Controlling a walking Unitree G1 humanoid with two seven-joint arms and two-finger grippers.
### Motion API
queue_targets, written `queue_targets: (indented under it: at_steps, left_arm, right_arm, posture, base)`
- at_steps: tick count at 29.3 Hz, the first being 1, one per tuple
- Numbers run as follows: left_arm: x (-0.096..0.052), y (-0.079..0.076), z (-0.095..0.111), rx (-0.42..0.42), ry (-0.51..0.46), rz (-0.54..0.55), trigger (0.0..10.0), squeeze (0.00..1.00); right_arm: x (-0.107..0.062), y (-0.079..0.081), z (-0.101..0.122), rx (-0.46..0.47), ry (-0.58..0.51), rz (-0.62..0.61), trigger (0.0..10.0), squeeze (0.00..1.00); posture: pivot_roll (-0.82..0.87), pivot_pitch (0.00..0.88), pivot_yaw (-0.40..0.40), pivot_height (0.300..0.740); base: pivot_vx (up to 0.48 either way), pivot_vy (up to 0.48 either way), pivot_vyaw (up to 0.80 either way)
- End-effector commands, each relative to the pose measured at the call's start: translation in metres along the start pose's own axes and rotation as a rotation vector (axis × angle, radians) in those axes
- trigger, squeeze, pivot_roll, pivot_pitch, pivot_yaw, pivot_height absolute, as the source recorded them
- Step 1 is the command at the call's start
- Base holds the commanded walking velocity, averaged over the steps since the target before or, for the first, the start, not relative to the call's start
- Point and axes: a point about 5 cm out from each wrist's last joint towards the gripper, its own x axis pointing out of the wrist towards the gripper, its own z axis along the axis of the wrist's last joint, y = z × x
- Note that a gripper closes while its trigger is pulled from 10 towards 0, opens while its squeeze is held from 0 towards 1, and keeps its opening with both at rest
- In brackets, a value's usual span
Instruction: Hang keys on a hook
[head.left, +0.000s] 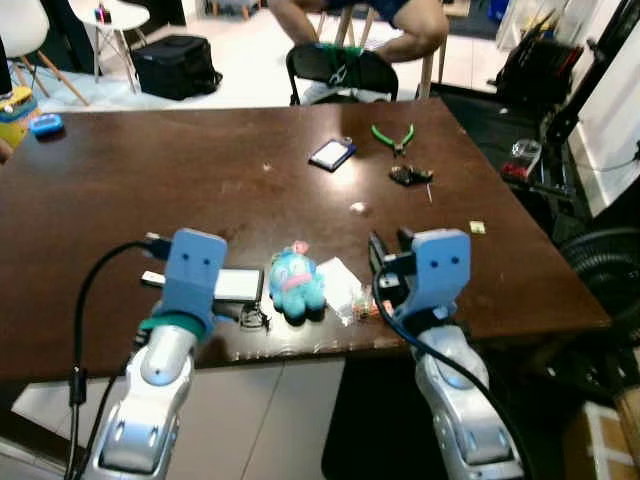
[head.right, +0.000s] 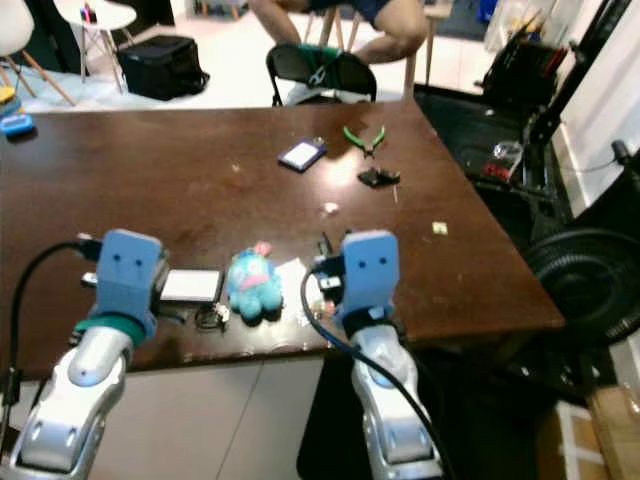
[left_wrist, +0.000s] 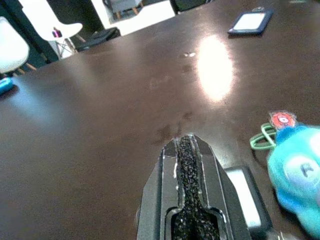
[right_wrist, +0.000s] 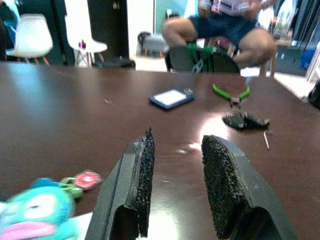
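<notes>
We hover both end effectors over the surface (head.left: 200, 170) edge, flanking the keys (head.left: 256, 319): left end effector (left_wrist: 189, 165) clenched empty, right end effector (right_wrist: 176, 165) released, ready to grasp.

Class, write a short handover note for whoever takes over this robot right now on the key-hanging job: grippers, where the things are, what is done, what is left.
Left gripper: shut, empty, low over the near table edge beside the white card.
Right gripper: open, empty, just right of the blue plush toy.
Keys: a dark ring of what looks like keys lies by the plush toy at the table edge, not held.
Done: nothing yet.
Left: grasp the keys, find a hook, hang them.
</notes>
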Motion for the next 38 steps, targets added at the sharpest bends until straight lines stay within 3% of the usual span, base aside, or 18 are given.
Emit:
queue_targets:
  at_steps: [1,3,5,7,8,9,13,17,26,29,31,35,38]
  left_arm:
    - [-0.001,-0.003,-0.004,0.012,0.013,-0.048,10.0,0.00]
    - [-0.001,-0.003,-0.004,0.012,0.013,-0.048,10.0,0.00]
    - [-0.004,-0.022,-0.006,-0.015,0.038,-0.274,10.0,0.00]
    - [-0.004,-0.022,-0.006,-0.015,0.038,-0.274,10.0,0.00]
    - [-0.012,-0.035,-0.009,-0.078,0.075,-0.502,10.0,0.00]
    - [-0.015,-0.035,-0.010,-0.088,0.081,-0.547,10.0,0.00]
    - [-0.018,-0.028,-0.014,-0.065,0.081,-0.573,10.0,0.00]
    - [-0.020,-0.018,-0.016,-0.079,0.092,-0.539,10.0,0.00]
    - [-0.026,-0.023,-0.005,-0.185,0.058,-0.606,10.0,0.00]
    - [-0.027,-0.024,-0.003,-0.196,0.051,-0.623,10.0,0.00]
    - [-0.030,-0.026,0.003,-0.213,0.025,-0.666,10.0,0.00]
    - [-0.031,-0.026,0.005,-0.214,0.019,-0.674,10.0,0.00]
    - [-0.033,-0.029,0.007,-0.216,0.017,-0.690,10.0,0.00]
  right_arm:
    - [0.000,-0.001,-0.001,-0.013,0.000,-0.001,10.0,0.00]
    - [0.000,-0.001,-0.001,-0.013,0.000,-0.001,10.0,0.00]
    - [0.003,-0.011,-0.003,-0.069,0.007,0.003,10.0,0.00]
    - [0.003,-0.011,-0.003,-0.069,0.007,0.003,10.0,0.00]
    - [0.009,-0.023,-0.008,-0.201,0.048,0.064,10.0,0.00]
    - [0.010,-0.025,-0.009,-0.236,0.059,0.092,10.0,0.00]
    - [0.008,-0.022,-0.014,-0.252,0.098,0.192,10.0,0.00]
    - [-0.003,-0.009,-0.030,-0.229,0.213,0.390,10.0,0.00]
    - [-0.013,-0.004,-0.031,-0.262,0.262,0.636,10.0,0.00]
    - [-0.014,-0.003,-0.030,-0.265,0.263,0.664,10.0,0.00]
    - [-0.022,0.001,-0.024,-0.223,0.249,0.772,10.0,0.00]
    - [-0.025,0.003,-0.021,-0.204,0.246,0.812,10.0,0.00]
    - [-0.033,-0.011,-0.020,-0.246,0.278,0.822,10.0,0.00]
  posture:
    - [-0.11,0.041,0.099,0.740]
    - [-0.11,0.041,0.099,0.740]
    - [-0.11,0.041,0.111,0.740]
    - [-0.11,0.041,0.111,0.740]
    - [-0.12,0.040,0.118,0.740]
    - [-0.12,0.041,0.119,0.740]
    - [-0.12,0.045,0.114,0.740]
    - [-0.10,0.051,0.102,0.740]
    - [-0.11,0.054,0.098,0.740]
    - [-0.11,0.054,0.098,0.740]
    - [-0.11,0.059,0.097,0.740]
    - [-0.11,0.059,0.097,0.740]
    - [-0.12,0.067,0.096,0.740]
  base:
    - [0.000,0.000,0.00]
    - [0.000,0.000,0.00]
    - [0.000,0.000,0.00]
    - [0.000,0.000,0.00]
    - [0.000,0.000,0.00]
    - [0.000,0.000,0.00]
    - [0.000,0.000,0.00]
    - [0.000,0.000,0.00]
    - [0.000,0.000,0.00]
    - [0.000,0.000,0.00]
    - [0.000,0.000,0.00]
    - [0.000,0.000,0.00]
    - [0.000,0.000,0.00]
